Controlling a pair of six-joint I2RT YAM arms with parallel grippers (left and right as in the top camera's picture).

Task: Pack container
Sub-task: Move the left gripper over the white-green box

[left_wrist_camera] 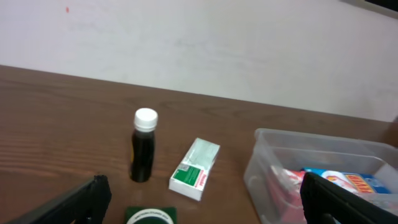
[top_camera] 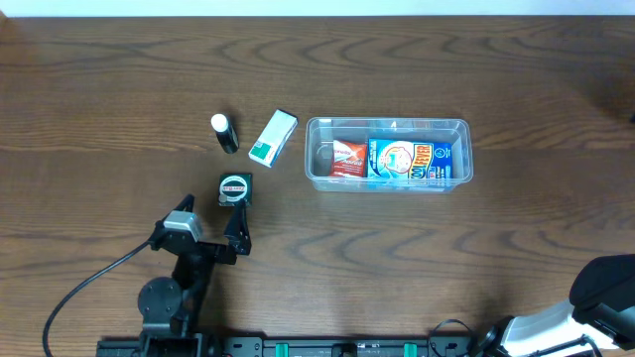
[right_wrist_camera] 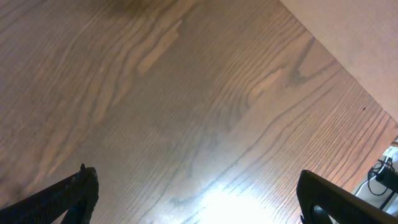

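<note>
Across dark wood tabletop (top_camera: 496,278), spots container (top_camera: 316,154) right of centre in overhead frame; judges it light, thin-walled, slick, somewhat flexible, best pinched over a short-end rim; reads left gripper (top_camera: 213,206) and right gripper (right_wrist_camera: 196,183) jaws wide apart, empty.

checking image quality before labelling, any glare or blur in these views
Right wrist: a bright glare patch on the table near the bottom edge. Left wrist: soft overall, the label on the green-and-white box unreadable. Overhead: evenly lit, small glints on the container rim.
</note>
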